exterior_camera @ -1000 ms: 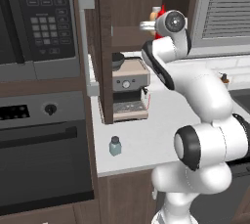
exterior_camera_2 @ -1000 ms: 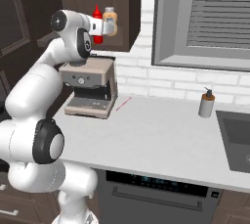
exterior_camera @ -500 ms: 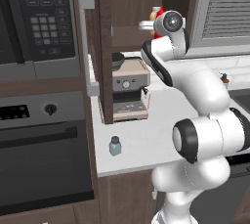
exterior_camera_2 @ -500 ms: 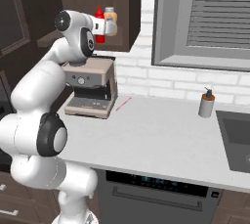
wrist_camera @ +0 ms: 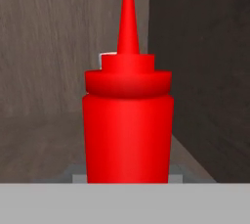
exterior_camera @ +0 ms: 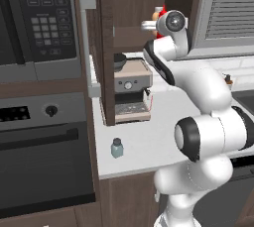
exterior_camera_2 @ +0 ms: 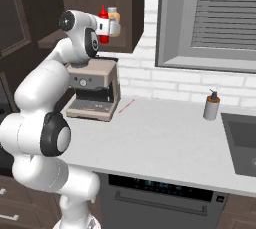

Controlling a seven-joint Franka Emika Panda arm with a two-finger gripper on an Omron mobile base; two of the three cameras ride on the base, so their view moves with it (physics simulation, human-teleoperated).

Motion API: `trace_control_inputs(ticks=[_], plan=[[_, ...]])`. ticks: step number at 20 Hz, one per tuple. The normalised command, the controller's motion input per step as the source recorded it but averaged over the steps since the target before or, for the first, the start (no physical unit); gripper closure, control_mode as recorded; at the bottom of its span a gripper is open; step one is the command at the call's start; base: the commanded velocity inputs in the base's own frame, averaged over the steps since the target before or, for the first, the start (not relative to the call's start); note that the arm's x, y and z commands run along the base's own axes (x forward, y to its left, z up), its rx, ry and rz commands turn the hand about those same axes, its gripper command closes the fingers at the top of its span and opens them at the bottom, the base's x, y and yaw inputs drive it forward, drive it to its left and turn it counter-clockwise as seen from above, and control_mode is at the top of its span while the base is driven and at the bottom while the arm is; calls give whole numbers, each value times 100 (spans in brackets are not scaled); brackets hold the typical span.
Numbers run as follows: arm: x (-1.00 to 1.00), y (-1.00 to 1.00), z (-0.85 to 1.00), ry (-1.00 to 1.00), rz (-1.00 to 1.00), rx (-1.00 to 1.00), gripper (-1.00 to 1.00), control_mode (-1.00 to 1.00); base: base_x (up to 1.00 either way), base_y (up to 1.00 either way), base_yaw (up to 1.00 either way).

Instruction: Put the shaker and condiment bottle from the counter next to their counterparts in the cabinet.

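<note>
1. The cabinet [exterior_camera: 131,3] is hanging open above the coffee machine [exterior_camera: 131,89], its door [exterior_camera: 92,47] swung out to the left.
2. The gripper [exterior_camera_2: 106,29] is reaching into the cabinet above the coffee machine, clamped shut on the condiment bottle [wrist_camera: 128,120].
3. The condiment bottle is standing upright just beside the peach-orange bottle [exterior_camera_2: 114,17].
4. The shaker [exterior_camera: 117,148] is sitting on the counter [exterior_camera: 144,139] in front of the coffee machine, well apart from it.
</note>
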Motion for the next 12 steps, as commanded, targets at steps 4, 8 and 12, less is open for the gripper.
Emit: trace_control_inputs(ticks=[4,8,12], plan=[[19,0,-12,0,0,0,100,-100,0,0,0],[5,0,-12,0,0,0,-100,-100,0,0,0],[0,0,-2,0,0,0,-100,-100,0,0,0]])
